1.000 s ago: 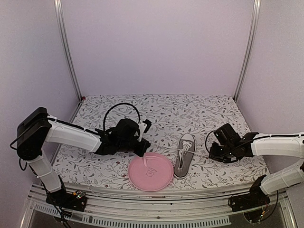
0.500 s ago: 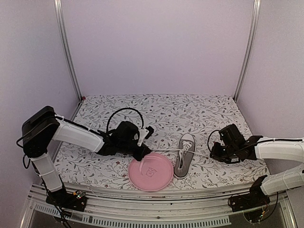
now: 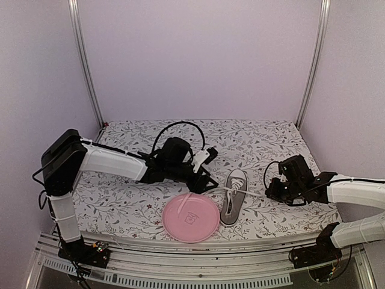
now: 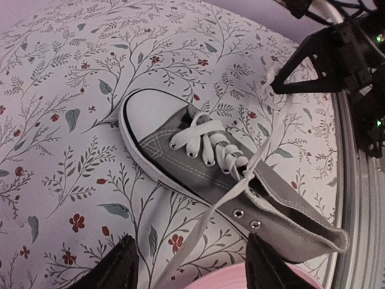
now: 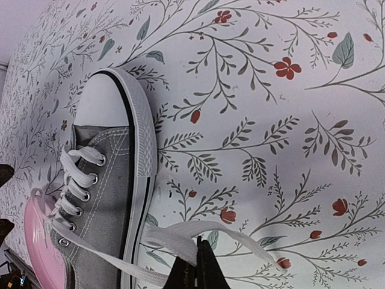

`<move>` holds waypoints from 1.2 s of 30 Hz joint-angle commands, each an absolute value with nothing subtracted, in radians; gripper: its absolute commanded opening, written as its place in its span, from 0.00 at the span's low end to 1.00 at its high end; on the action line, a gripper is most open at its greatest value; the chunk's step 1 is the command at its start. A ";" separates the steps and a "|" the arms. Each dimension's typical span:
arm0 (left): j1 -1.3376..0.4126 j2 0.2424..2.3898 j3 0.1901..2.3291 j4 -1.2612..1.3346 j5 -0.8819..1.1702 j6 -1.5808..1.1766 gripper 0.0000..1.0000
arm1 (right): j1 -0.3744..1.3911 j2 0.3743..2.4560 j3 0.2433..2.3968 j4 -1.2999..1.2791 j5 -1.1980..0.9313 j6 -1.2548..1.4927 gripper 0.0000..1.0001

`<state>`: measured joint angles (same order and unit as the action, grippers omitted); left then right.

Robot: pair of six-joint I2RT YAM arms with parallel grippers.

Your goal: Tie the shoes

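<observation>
- One sneaker [image 3: 233, 197] lies between the arms, toe pointing away, heel beside the pink plate [image 3: 178, 224].
- Right gripper [image 5: 196, 262] pinches the right lace [image 5: 228, 231].
- Left gripper [image 4: 192, 260], nearer and spread wide, straddles the left lace [image 4: 207, 226].

Plain lilac back wall [image 3: 198, 60], soft even light all over. 2 metal posts frame it: left post [image 3: 84, 66], right post [image 3: 313, 66]. Below, a floral-print tabletop [image 3: 252, 135], metal rail [image 3: 198, 265] along its near edge.

Sneaker [image 5: 111, 180] heel and most of pink plate [image 5: 37, 241] outside right wrist view
</observation>
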<state>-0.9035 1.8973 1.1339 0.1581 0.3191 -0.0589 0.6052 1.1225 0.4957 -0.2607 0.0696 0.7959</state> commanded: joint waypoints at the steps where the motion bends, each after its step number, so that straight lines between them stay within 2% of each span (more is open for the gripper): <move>1: -0.929 2.011 1.205 0.115 0.387 0.017 0.60 | 0.596 1.107 0.498 -0.242 0.066 0.787 0.02; 8: -0.930 2.078 1.241 0.127 0.354 0.033 0.57 | 0.591 1.100 0.500 -0.241 0.060 0.786 0.02; 10: -0.930 2.083 1.240 0.131 0.353 0.031 0.49 | 0.589 1.099 0.500 -0.241 0.061 0.785 0.02; 13: -0.931 2.073 1.222 0.168 0.345 0.017 0.29 | 0.585 1.097 0.500 -0.239 0.061 0.785 0.02; 19: -0.932 2.071 1.203 0.238 0.360 -0.049 0.01 | 0.577 1.114 0.549 -0.231 0.060 0.760 0.02; 25: -0.946 2.018 1.124 0.401 0.345 -0.165 0.00 | 0.575 1.232 0.754 -0.192 0.046 0.654 0.02; 33: -0.983 1.990 1.078 0.539 0.310 -0.254 0.00 | 0.630 1.515 1.007 -0.043 -0.182 0.531 0.03; 34: -0.987 1.989 1.072 0.550 0.307 -0.264 0.00 | 0.643 1.543 1.033 -0.042 -0.197 0.526 0.11; 36: -0.995 1.986 1.063 0.568 0.298 -0.283 0.00 | 0.650 1.578 1.060 -0.057 -0.208 0.527 0.45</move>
